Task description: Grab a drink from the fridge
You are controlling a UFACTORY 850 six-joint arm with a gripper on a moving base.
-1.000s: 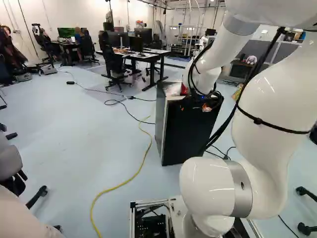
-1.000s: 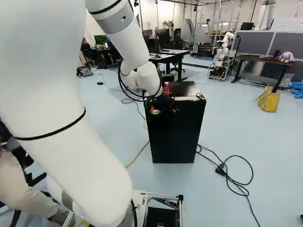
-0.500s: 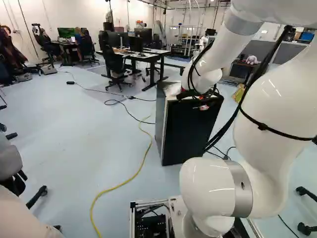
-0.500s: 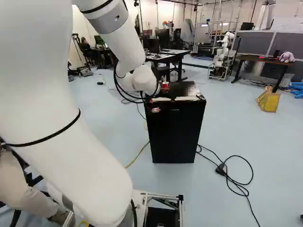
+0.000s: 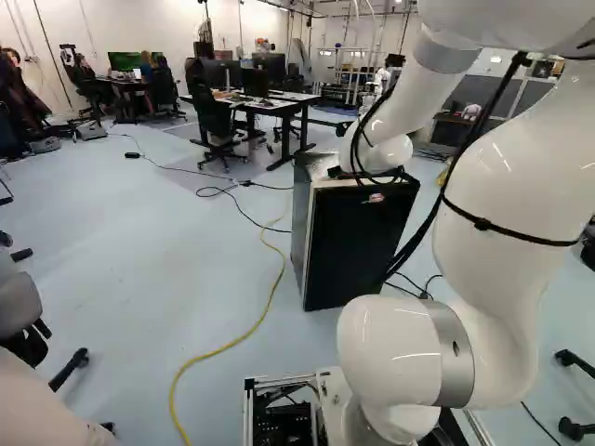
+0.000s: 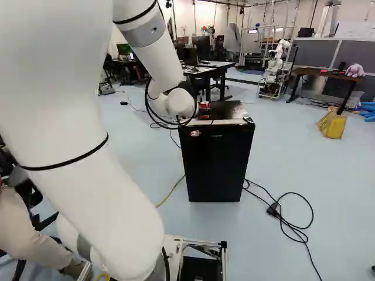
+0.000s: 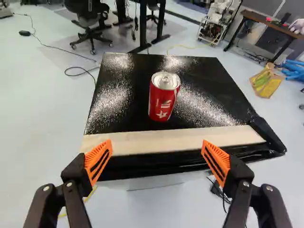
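From left to right in the left base view, a grey office chair (image 5: 20, 302) stands at the edge, then a dark chair (image 5: 212, 111) by a desk (image 5: 279, 104) with monitors. A yellow cable (image 5: 251, 327) runs along the floor towards the black fridge (image 5: 358, 246). The arm's wrist (image 5: 386, 153) sits over the near part of the fridge top, looped with black cables (image 5: 361, 144), and a chair base (image 5: 578, 362) shows at the right edge.

In the right base view the claw (image 6: 195, 133) is at the fridge's near left corner, dark against its dark front, so its fingers are hard to make out. The red drink can (image 6: 204, 105) is partly visible just past the wrist. Further right, a black cord (image 6: 296, 228) lies looped on the floor, another robot (image 6: 275, 67) stands behind, then a yellow bag (image 6: 333, 124) and a brown table (image 6: 319, 72) with a plush toy (image 6: 354, 71); the left base view hides the can behind the wrist.

Only the wrist view shows the can whole, upright on the fridge top, ahead of the claw (image 7: 156, 154) and apart from it. The two fingers are spread wide with only space between them. The fridge's near edge, with a pale strip (image 7: 180, 140), lies between claw and can.
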